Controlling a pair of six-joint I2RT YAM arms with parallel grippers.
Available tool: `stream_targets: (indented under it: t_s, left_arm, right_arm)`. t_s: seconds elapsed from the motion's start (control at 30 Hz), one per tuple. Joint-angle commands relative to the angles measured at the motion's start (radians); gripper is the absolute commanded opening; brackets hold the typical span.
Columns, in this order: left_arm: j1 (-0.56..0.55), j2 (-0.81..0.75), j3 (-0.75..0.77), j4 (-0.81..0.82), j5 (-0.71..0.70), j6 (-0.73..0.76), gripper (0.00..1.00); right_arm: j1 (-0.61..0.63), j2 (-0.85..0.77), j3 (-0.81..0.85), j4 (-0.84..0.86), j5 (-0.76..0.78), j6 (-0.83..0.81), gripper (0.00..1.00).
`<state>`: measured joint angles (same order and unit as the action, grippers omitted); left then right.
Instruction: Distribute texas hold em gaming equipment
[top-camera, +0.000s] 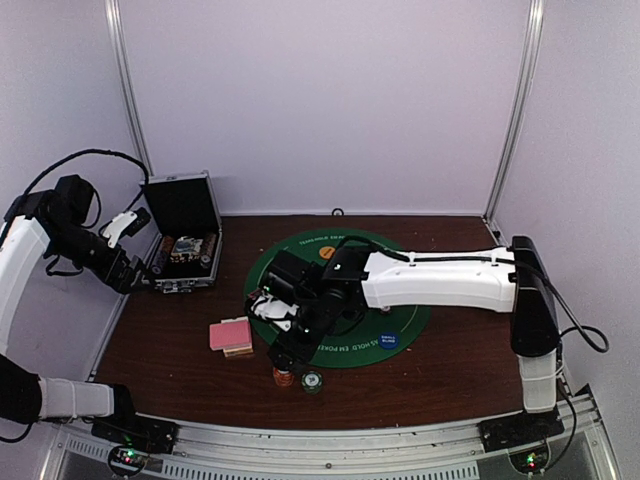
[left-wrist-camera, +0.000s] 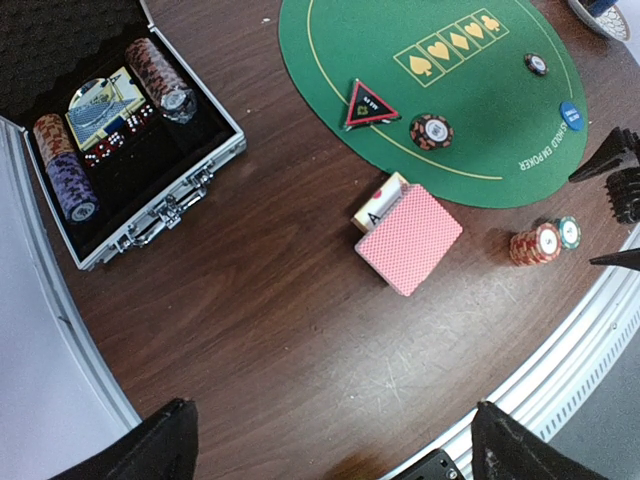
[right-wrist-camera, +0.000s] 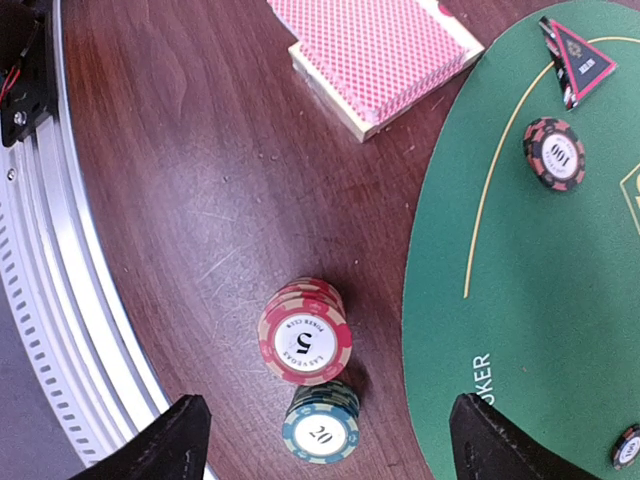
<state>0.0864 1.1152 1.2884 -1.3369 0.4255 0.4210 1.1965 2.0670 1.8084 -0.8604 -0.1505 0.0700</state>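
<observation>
Dark wooden table (top-camera: 165, 340): it bears everything; a metal rail runs along its near edge.
Green oval felt mat (top-camera: 405, 325): mid-table under my right arm; it carries a red triangle marker (left-wrist-camera: 368, 105), a lone orange striped chip (left-wrist-camera: 431, 131) and a blue disc (left-wrist-camera: 571, 115).
Black silver-edged case (left-wrist-camera: 170, 212): open at the far left; my left gripper (left-wrist-camera: 330, 450) hangs above the table, jaws wide, nothing in them.
Pink-backed deck of cards (right-wrist-camera: 375, 50): on bare wood, just off the mat's near-left edge.
Red-and-white striped chip stack (right-wrist-camera: 304, 338): on the wood near the rail, just beside the green striped chip stack (right-wrist-camera: 321, 428), perhaps touching it.
Right gripper (right-wrist-camera: 328, 450): jaws spread wide and empty; the green stack stands on the table below my fingertips.
Risk: the stacks stand so close that, closing on one, I judge a finger could clip the other and topple it; so near the rail, loose chips might roll off.
Views: overhead, my right arm covers much of the mat, and I cannot pick out the triangle or lone chip; the left wrist shows both, plus chip rolls and dice inside the case; only my right wrist reads the stack faces, 5 and 20.
</observation>
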Motion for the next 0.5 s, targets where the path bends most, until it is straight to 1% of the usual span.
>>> stream_targets:
  t_s: [0.0,0.23,0.47]
  left_arm:
    - [0.006,-0.015,0.018,0.002,0.014,0.005,0.98]
    - [0.006,-0.009,0.025,0.004,0.018,0.004,0.98]
    - [0.006,-0.008,0.029,0.002,0.015,0.003,0.98]
  right_arm:
    - [0.013,0.042,0.001,-0.005,-0.047,-0.029,0.87]
    - [0.028,0.101,0.039,-0.002,-0.032,-0.053,0.86]
    - [0.030,0.136,0.063,0.006,-0.028,-0.051,0.79]
